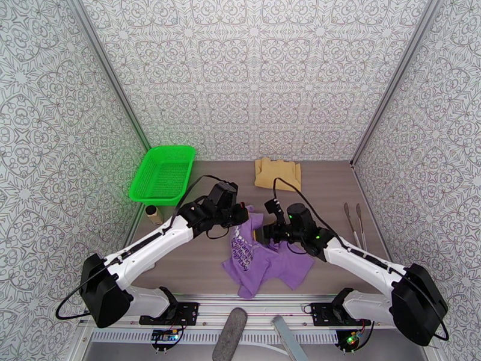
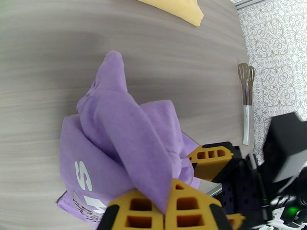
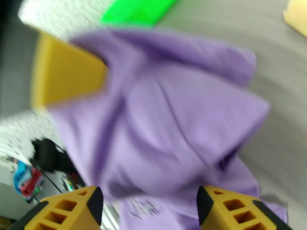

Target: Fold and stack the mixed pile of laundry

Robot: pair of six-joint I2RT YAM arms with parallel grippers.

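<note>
Top external: purple T-shirt [image 1: 258, 263] lies on the table [image 1: 192, 266] midway along the near edge, long axis running far-to-near, its far end bunched up between the two grippers; left gripper [image 1: 239, 216] sits on the far-left of that bunch, right gripper [image 1: 264, 233] just beside it on the right, so neither arm is clearly nearer; mustard-tan garment [image 1: 276, 172] lies flat at the middle of the far edge, well apart; green basket [image 1: 163, 174] at the far-left corner, tongs [image 1: 355, 227] along the right edge; nothing stands between shirt and bare table. Left wrist: left gripper [image 2: 161, 196] is clenched on a fold of the shirt [image 2: 126, 131]; the cloth climbs out of the pinch as a peaked ridge, white print on the panel below; a yellow finger of the other gripper [image 2: 209, 158] touches the shirt's right flank; tongs [image 2: 245, 104] beyond, a corner of the mustard-tan garment [image 2: 172, 6] at the far edge. Right wrist, motion-blurred: right gripper [image 3: 147, 196] has its jaws spread wide with purple cloth [image 3: 172, 123] filling the gap; no pinch visible, judged released. Judgement: the next move hinges on the right jaws closing on the far-right part of the bunch to match the left hold; a one-sided lift would likely skew the fold.
</note>
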